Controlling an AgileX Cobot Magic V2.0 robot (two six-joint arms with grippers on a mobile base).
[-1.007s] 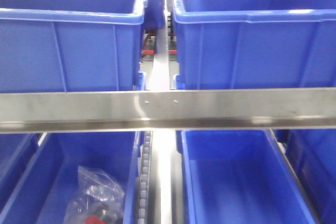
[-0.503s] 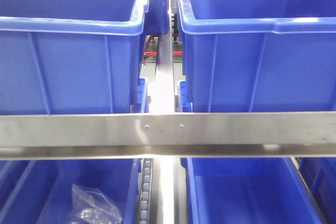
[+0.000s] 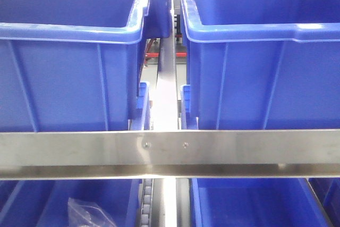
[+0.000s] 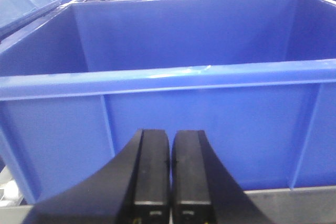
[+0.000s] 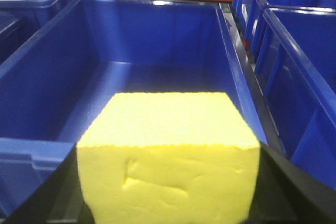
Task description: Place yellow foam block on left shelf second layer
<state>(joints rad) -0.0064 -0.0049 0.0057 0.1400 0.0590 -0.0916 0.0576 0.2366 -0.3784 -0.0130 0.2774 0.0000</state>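
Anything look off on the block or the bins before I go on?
Only the yellow foam block: its front face carries shallow dents and creases. It sits square in the right gripper, over an empty blue bin. Left fingers are shut on nothing. Bins look aligned and undamaged.

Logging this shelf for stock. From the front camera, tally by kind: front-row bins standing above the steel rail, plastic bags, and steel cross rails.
Blue bins, front row above the rail: 2 (left bin, right bin)
Clear plastic bag, in the lower left bin: 1
Steel cross rail: 1
Total: 4
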